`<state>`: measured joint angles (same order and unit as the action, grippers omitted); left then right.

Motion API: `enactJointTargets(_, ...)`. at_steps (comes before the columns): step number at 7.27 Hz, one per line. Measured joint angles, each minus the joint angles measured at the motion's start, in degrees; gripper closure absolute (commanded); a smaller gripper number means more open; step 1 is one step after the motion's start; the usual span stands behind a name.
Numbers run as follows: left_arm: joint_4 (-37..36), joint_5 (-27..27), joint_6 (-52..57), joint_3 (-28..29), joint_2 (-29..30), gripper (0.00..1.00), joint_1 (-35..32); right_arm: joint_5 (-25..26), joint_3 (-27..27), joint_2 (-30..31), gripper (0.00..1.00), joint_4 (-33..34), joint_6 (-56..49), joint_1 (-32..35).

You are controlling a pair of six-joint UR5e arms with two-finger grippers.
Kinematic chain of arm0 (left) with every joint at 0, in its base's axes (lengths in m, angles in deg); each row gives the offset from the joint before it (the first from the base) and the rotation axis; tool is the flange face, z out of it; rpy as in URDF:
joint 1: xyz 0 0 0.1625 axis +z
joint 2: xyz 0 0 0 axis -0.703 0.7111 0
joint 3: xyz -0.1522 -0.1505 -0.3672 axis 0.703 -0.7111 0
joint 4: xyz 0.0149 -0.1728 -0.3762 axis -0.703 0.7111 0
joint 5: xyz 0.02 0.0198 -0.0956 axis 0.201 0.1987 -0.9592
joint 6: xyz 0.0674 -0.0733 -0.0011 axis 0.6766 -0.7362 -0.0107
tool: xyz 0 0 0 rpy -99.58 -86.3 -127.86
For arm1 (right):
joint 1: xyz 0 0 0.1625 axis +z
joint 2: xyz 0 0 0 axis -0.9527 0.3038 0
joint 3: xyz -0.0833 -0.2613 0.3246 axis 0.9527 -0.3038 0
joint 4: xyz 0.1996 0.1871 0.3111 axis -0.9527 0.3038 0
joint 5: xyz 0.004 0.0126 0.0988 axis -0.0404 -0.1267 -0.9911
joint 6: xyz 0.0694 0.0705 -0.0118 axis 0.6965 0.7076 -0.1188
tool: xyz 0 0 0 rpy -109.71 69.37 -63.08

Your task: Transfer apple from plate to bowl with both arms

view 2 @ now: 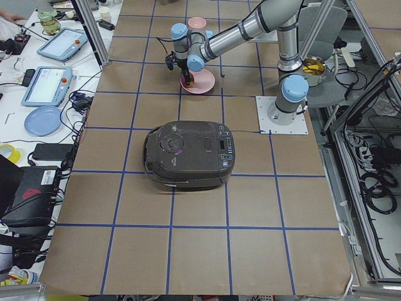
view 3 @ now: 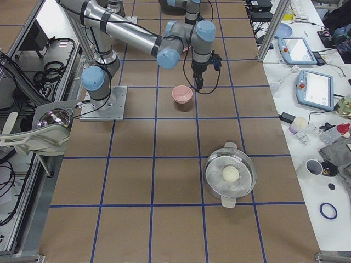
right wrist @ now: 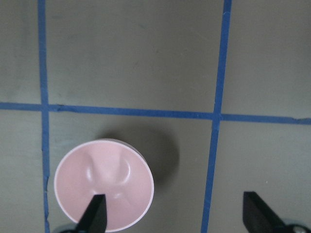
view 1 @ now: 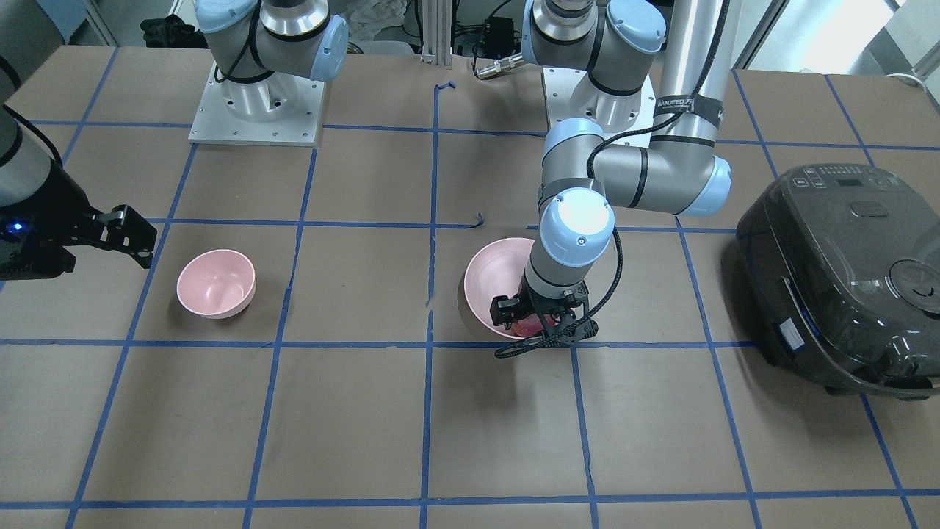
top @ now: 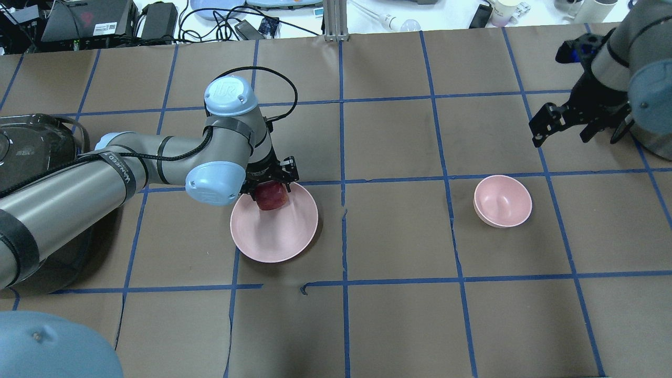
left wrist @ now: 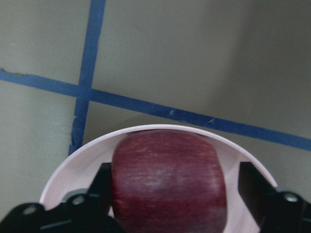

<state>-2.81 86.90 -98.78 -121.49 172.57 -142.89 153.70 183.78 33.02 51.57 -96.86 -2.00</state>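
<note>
The dark red apple (top: 271, 198) lies at the far edge of the wide pink plate (top: 278, 236). My left gripper (top: 271, 193) reaches down into the plate with a finger on each side of the apple. In the left wrist view the apple (left wrist: 167, 182) sits between the fingers, with a small gap to the right finger (left wrist: 252, 187), so the gripper is open. The small deep pink bowl (top: 503, 201) stands empty to the right. My right gripper (top: 563, 131) hovers open and empty above the table, just beyond the bowl (right wrist: 103, 184).
A dark rice cooker (top: 26, 152) stands at the table's left end, close to my left arm. A steel pot with a glass lid (view 3: 230, 175) stands at the table's right end. Blue tape lines grid the brown table (top: 399, 231).
</note>
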Motion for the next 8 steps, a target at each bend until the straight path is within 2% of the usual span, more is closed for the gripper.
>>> enactJointTargets(1,-0.2,-0.12,0.68,-0.17,-0.13,1.0,-0.02,-0.09,5.06,-0.22,0.15,4.85,-0.23,-0.81)
enactJointTargets(4,-0.28,-3.27,3.97,1.23,-1.87,1.0,0.22,-1.26,12.38,-1.39,0.41,10.86,0.45,-1.2)
enactJointTargets(5,0.5,-3.84,4.95,3.14,-2.4,1.0,0.12,-1.88,14.39,-1.97,0.72,12.96,0.57,-1.22)
enactJointTargets(6,1.58,-3.82,5.61,5.41,-2.94,1.0,-0.18,-2.03,16.04,-2.54,0.98,15.5,0.62,-1.23)
enactJointTargets(8,2.91,-3.43,6.51,8.86,-4.0,1.0,-0.61,-1.8,17.05,-3.07,1.0,17.75,0.63,-1.23)
